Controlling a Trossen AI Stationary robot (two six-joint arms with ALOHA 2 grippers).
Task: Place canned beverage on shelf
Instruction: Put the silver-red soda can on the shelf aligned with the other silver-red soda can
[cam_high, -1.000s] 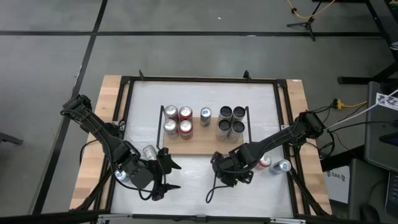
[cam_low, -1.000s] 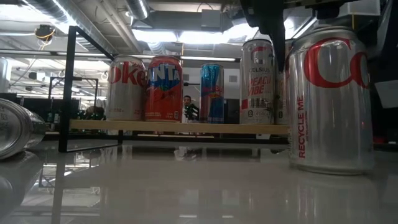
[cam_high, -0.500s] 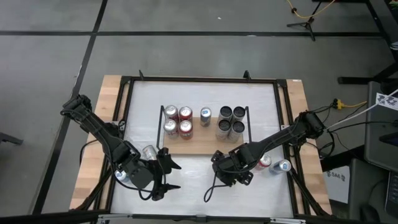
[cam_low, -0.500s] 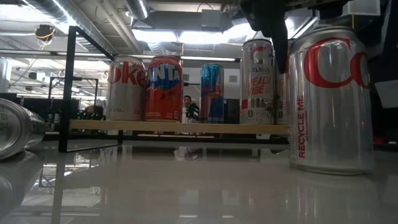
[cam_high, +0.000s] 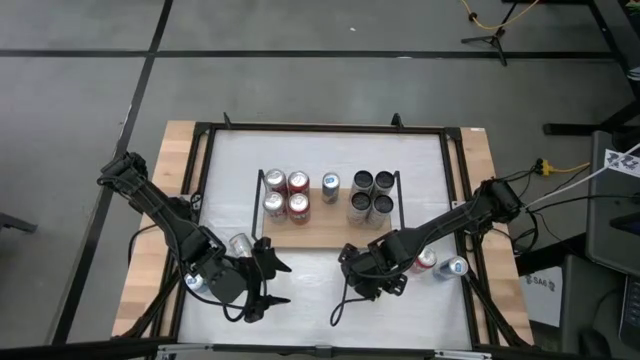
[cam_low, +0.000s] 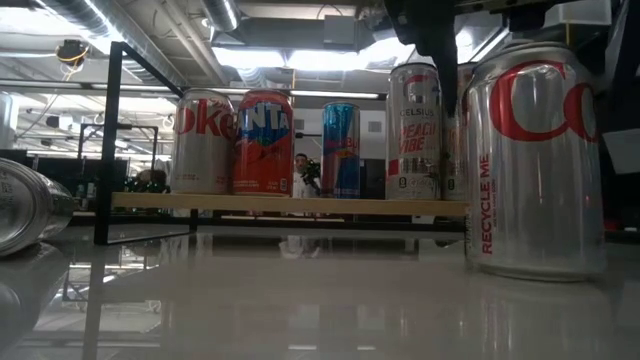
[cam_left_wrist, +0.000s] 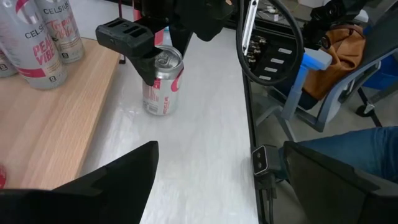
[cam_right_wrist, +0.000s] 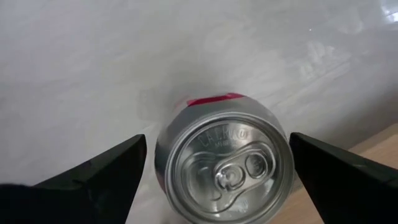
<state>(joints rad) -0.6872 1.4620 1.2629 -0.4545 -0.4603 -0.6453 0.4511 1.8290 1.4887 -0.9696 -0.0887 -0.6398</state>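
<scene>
Standing on the white tabletop (cam_high: 320, 300), the wooden shelf (cam_high: 330, 232) carries nine cans. The right gripper (cam_high: 352, 285) hangs wide open over an upright silver can (cam_right_wrist: 222, 163); the left gripper (cam_high: 268, 283) waits open nearby.

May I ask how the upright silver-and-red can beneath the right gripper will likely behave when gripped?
The can looks sealed, tab flat, so probably full, fairly heavy and stiff. Its glossy round wall may slip in the open right gripper. Standing tall on the smooth table, it could tip if nudged high.
</scene>
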